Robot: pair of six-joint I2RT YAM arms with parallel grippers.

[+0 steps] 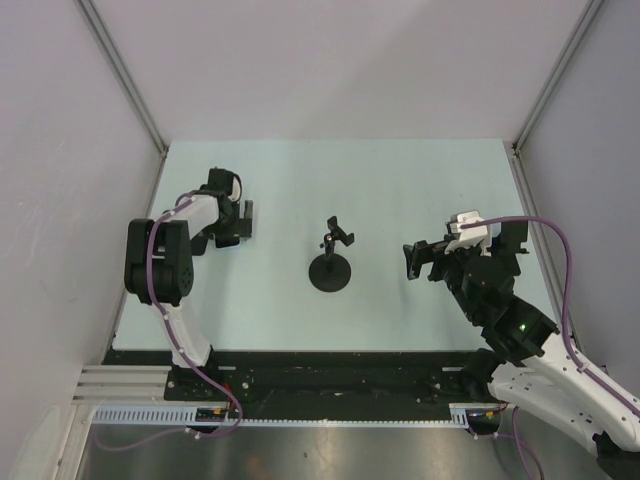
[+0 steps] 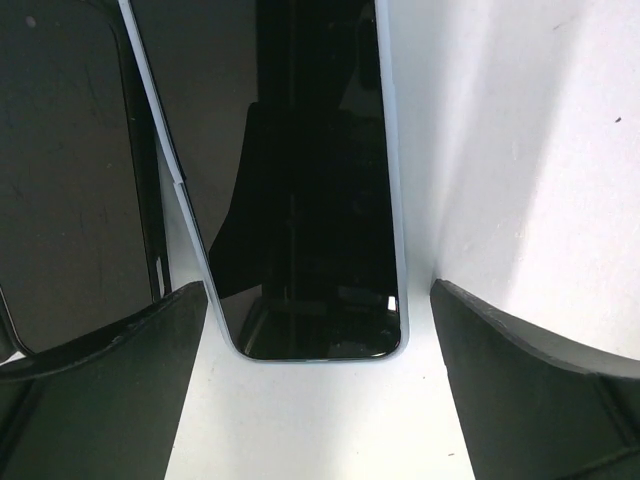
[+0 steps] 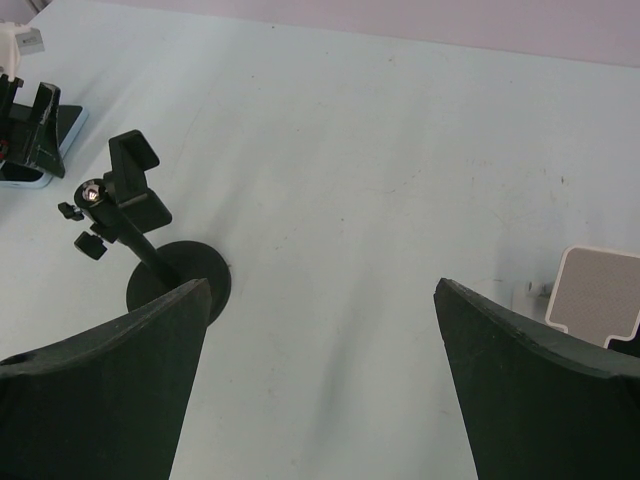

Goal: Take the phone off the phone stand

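Inspection finds the black phone stand with round base and short stem (image 1: pixel 330 262) standing near the middle of the pale green table (image 1: pixel 400 180), its clamp head (image 3: pixel 130 175) empty. The slim phone with dark glass screen and light blue edge (image 2: pixel 310 200) is off the stand. It lies on the table's left part, directly under the left gripper (image 1: pixel 242 220). That gripper's jaws are spread wide. In the left wrist view bare table shows on both sides between the phone and the black fingers (image 2: pixel 110 390), so nothing is held. A dark panel beside the phone in that view cannot be identified. The right gripper (image 1: pixel 412 260) hovers right of the stand, well apart from it, jaws also wide and holding nothing. Judgement: the removal itself appears complete, and the step in hand is closing the left gripper on the phone. The next move calls for the left jaws to come together and grip the phone from both sides.
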